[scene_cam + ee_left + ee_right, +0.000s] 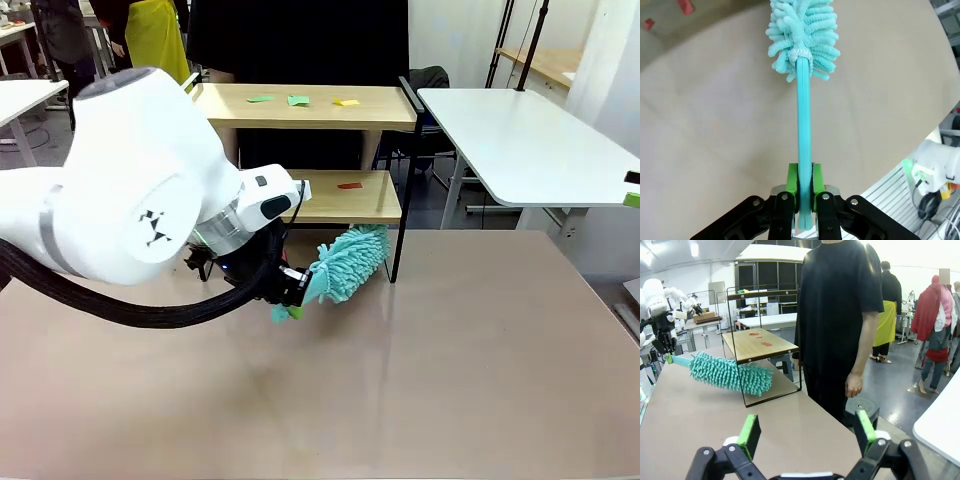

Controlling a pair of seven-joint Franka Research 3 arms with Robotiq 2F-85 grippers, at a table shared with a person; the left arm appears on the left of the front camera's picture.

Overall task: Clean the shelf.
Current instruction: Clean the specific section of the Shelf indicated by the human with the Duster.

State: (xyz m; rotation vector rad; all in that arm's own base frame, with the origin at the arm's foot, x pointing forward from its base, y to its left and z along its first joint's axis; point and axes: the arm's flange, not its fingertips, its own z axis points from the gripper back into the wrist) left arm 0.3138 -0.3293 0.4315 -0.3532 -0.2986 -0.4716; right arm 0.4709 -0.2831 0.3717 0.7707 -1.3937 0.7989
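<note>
The shelf [380, 108] stands at the table's far edge, with two green paper scraps [298, 100] and a yellow one on its top board and a red scrap [350, 185] on the lower board [375, 200]. My left gripper [290, 292] is shut on the handle of a teal fluffy duster [350, 262]. The duster head sits low in front of the shelf, under the lower board's front edge. In the left wrist view the green pads [793, 180] clamp the handle [804, 125] below the duster head [802, 35]. My right gripper [807, 432] stands open and holds nothing, off to the shelf's [757, 342] side.
A person in black [840, 315] stands behind the shelf, one hand hanging down. A white table [520, 140] stands at the right rear. The beige table [450, 360] stretches out in front of the shelf. My left arm's bulky white link [140, 180] covers the shelf's left part.
</note>
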